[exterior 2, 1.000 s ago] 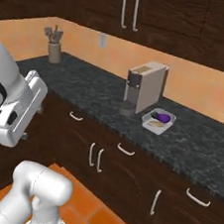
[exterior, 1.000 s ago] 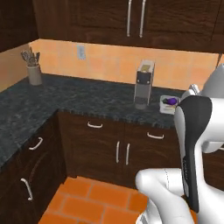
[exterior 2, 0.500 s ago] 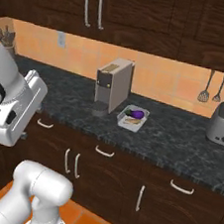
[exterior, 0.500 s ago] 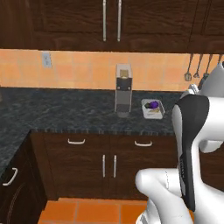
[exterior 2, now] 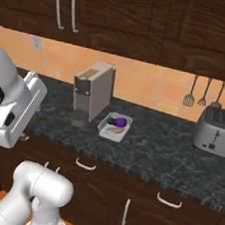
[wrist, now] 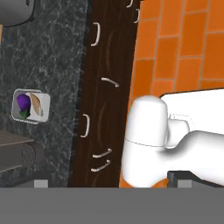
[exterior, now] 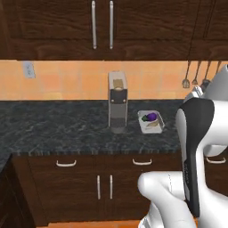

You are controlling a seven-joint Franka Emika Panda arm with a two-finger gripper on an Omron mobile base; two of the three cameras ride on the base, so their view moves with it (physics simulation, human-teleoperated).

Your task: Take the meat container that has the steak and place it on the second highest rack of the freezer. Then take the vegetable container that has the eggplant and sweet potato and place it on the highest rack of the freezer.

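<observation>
The vegetable container (exterior: 151, 121), a shallow white tray, sits on the dark counter (exterior: 67, 129). The purple eggplant (exterior: 152, 116) lies at its far side. The tan sweet potato (exterior: 152, 125) lies nearer.

You're only getting slivers of the gripper (wrist: 113, 179) in the hand view, two dark finger tips (wrist: 180, 176) poking over the bottom band, so how the jaws are standing isn't showing there. The arm (exterior: 196, 151) is blocking the counter (exterior: 53, 129) to its right in the left base view, cutting off the toaster (exterior 2: 216, 132). The eggplant (exterior 2: 118, 121) and sweet potato (exterior 2: 115, 130) in the vegetable container (exterior: 150, 121) are looking too small for detail. The coffee machine (wrist: 17, 153) is getting clipped at the hand view's left edge.
</observation>
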